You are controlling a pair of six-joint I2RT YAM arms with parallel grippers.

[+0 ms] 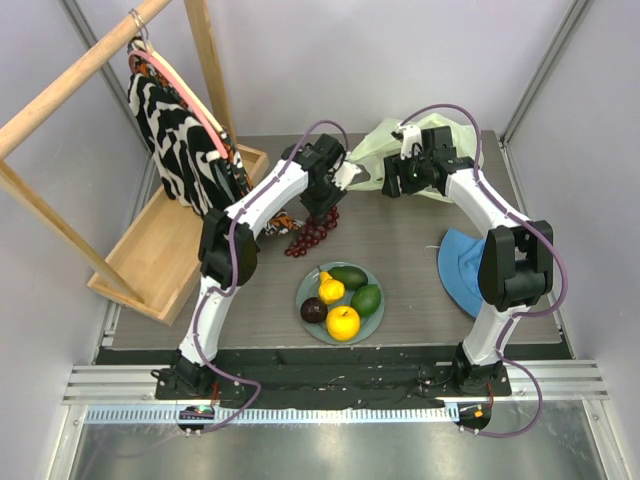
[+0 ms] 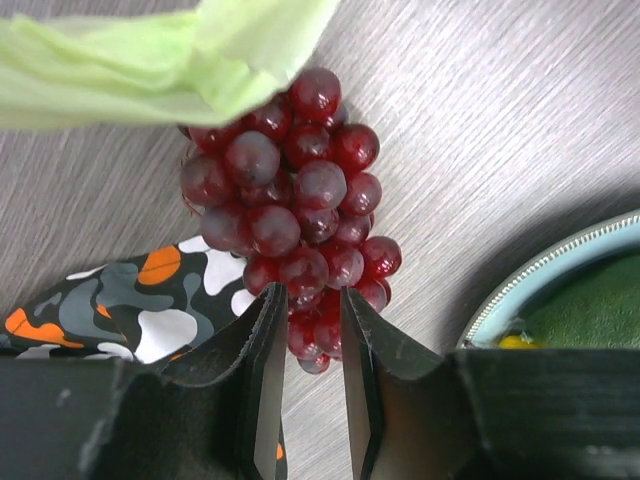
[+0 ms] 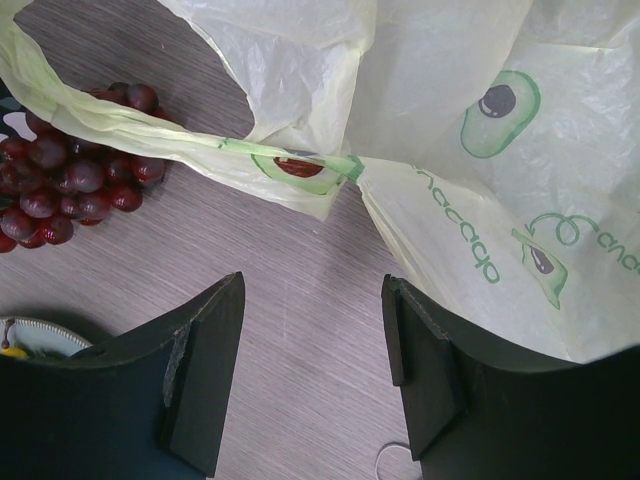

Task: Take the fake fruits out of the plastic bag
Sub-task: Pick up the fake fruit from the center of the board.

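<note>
Teal plate [image 1: 378, 316] holding fake fruits [image 1: 343, 322], grape bunch [image 1: 312, 234] outside plastic bag [image 1: 378, 145]

Pale grey walls [image 1: 350, 60], grey wood-grain table [image 1: 400, 240], wooden rack [image 1: 150, 255] at left, even light

L gripper [image 2: 311, 294] narrowly parted, R gripper [image 3: 312, 284] wide apart, both arms stretched fwd, wrists down

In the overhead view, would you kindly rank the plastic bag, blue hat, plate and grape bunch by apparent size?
1. plastic bag
2. plate and blue hat, about alike; the right arm hides part of the hat
3. grape bunch
</note>
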